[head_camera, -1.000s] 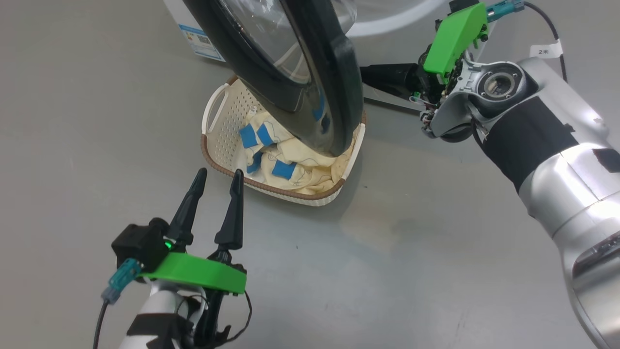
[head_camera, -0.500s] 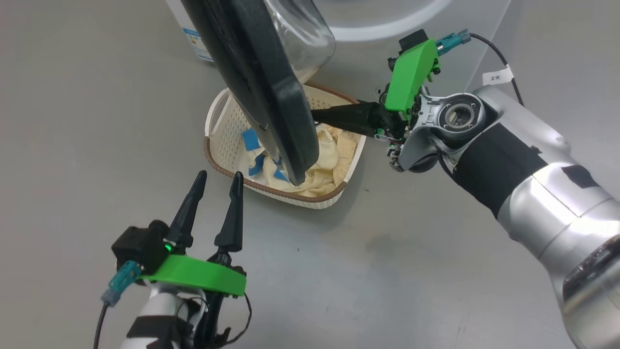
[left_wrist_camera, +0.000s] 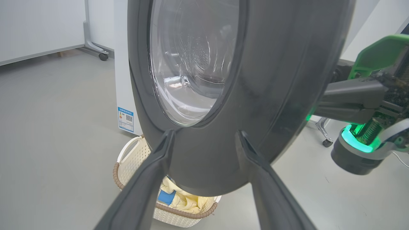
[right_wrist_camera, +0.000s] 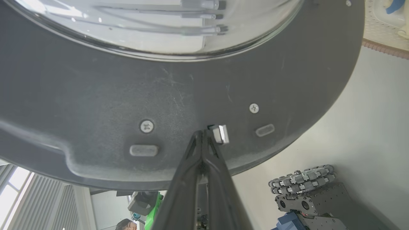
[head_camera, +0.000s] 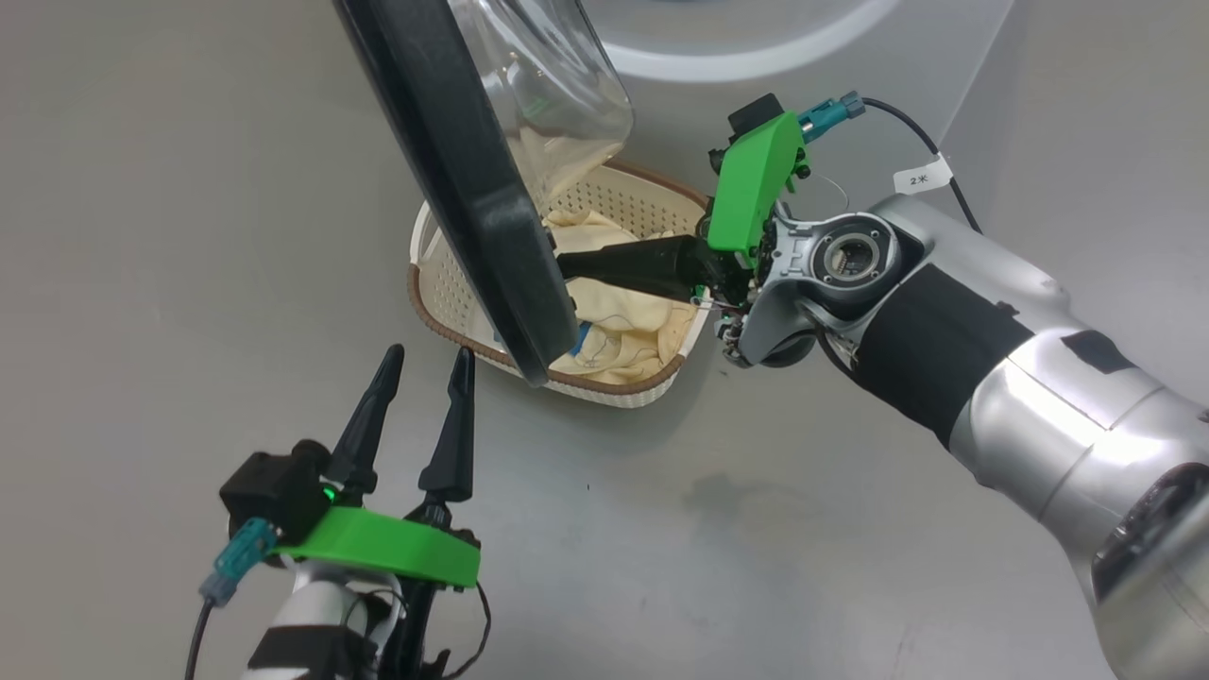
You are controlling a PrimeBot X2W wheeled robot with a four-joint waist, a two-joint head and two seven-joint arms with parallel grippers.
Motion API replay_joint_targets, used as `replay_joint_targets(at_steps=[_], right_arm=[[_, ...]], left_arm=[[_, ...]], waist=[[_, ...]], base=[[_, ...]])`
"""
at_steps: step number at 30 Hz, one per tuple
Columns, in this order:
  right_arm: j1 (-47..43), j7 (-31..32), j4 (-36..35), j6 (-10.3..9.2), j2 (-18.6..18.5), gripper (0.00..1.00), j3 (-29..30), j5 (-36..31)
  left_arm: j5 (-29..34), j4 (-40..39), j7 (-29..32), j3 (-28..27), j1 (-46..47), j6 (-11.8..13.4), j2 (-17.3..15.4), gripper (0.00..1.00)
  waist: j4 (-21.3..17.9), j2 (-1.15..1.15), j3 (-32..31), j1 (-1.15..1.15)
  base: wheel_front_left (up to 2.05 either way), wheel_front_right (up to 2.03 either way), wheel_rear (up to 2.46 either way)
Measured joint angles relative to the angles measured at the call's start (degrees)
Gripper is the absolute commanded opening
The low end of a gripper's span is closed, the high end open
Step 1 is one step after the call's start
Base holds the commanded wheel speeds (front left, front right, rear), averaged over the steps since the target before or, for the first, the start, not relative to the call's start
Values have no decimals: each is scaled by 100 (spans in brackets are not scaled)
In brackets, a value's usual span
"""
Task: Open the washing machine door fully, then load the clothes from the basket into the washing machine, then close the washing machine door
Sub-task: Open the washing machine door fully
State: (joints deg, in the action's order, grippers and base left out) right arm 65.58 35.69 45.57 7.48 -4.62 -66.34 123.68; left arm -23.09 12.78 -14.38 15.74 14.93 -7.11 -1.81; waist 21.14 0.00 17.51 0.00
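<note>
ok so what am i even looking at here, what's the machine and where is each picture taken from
It is a two-armed robot on wheels doing laundry. One picture looks down from its head. The other two come from cameras on its wrists, each looking along that arm's pincer. On the grey floor stands a white basket of cream and blue clothes, in front of a washing machine. The big black ring with glass is the washing machine door, swung partly open above the basket. The left pincer is open and holds nothing. The right pincer is shut, with its tips at the door's inner side beside a small metal latch, gripping nothing.
</note>
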Motion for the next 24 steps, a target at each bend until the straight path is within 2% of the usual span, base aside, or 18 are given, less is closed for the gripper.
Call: replay_joint_targets(at_steps=[7,15,21,23,24], right_arm=[[183,-151,-76,0,1,0,-237,305],[186,-517,-131,0,-38,0,-322,286],[-60,-1368,-563,0,-549,0,-288,-352],[-283,-1822,-900,0,-795,0,-361,-916],[-530,-2356,-1233,0,-1043,0,-469,-1560]], left_arm=[[0,-2,0,-3,1,0,0,100],[93,2,0,-208,-37,0,-1,100],[235,1,0,-345,-249,0,-9,100],[252,-2,0,-421,-347,0,-24,100],[300,-10,0,-478,-427,0,-48,100]], waist=[[2,0,18,0],[-165,0,-143,0],[-387,0,-439,0],[-486,0,-549,0],[-587,0,-661,0]], base=[[0,0,0],[0,0,0],[0,0,0],[0,0,0],[0,0,0]])
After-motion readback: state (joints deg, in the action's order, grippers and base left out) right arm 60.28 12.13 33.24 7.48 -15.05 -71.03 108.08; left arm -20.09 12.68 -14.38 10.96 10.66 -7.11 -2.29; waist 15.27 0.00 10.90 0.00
